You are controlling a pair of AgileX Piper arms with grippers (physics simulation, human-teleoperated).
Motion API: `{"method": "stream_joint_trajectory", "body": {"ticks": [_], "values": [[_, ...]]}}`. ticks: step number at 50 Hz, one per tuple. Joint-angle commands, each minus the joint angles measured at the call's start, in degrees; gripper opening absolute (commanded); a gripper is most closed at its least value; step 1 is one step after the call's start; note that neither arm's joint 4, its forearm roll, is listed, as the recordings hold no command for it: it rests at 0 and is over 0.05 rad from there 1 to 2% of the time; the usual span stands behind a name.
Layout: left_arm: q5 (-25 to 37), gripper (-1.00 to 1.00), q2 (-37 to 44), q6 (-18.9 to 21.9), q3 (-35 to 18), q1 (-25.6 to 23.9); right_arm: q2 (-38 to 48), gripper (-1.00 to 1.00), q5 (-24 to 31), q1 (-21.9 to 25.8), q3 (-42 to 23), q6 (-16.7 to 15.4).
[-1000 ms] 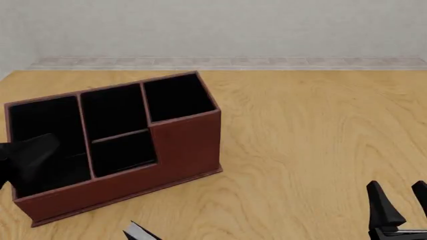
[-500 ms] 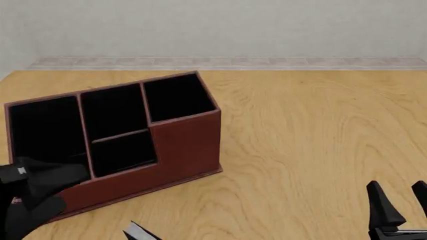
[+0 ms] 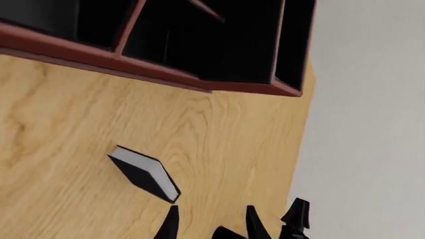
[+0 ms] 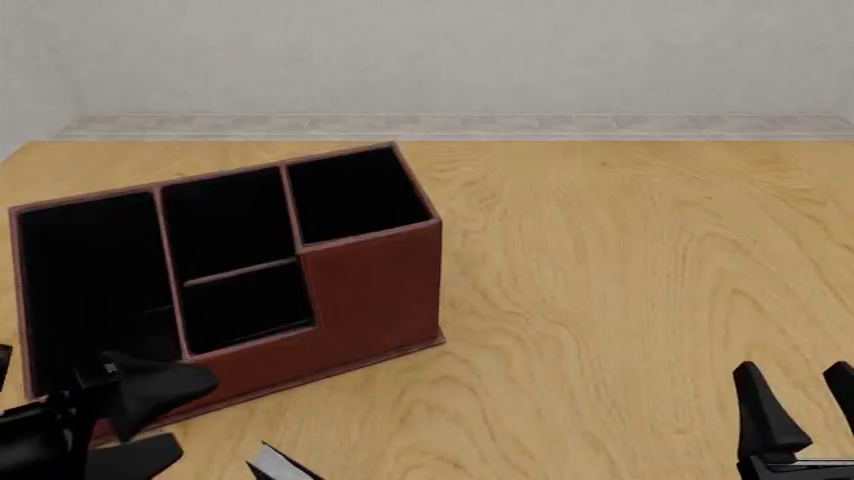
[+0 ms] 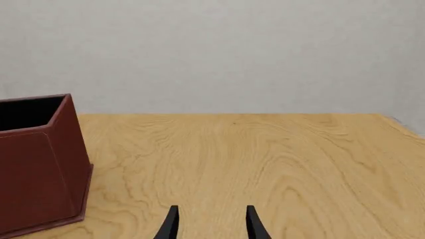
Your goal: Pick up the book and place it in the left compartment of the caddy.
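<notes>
Your left wrist view shows the book (image 3: pixel 144 173) whole: thin, black-covered, white page edge, standing on its edge on the table (image 3: pixel 59 124) in front of the caddy (image 3: pixel 159 74), with your left gripper (image 3: pixel 210 222) spread and empty. The front view catches only its corner (image 4: pixel 274 464). Your right gripper (image 5: pixel 210 222) hangs low, parted, holding nothing.

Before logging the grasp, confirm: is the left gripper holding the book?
No. The book stands on the table, apart from the open left gripper.
</notes>
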Motion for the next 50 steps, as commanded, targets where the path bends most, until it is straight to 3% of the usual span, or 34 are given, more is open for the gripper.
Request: {"method": "stream_joint_trajectory", "body": {"ticks": [1, 11, 16, 20, 50], "values": [[-4.71, 1.00, 0.16, -2.02, 5.39, 0.52, -0.17, 1.00, 0.20, 0.01, -0.06, -0.01], [-7.23, 1.00, -0.65, -2.33, 11.17, 0.75, -0.17, 1.00, 0.20, 0.00, -0.06, 0.01], [-5.76, 1.00, -0.64, -2.16, 9.91, 0.99, -0.18, 1.00, 0.19, 0.01, -0.06, 0.00], [-7.71, 1.00, -1.29, -2.39, 13.25, 0.79, -0.18, 1.00, 0.19, 0.01, -0.06, 0.01], [-15.16, 1.00, 2.93, -4.18, 18.99, -1.39, -0.18, 1.00, 0.19, 0.00, -0.06, 0.00]]}}
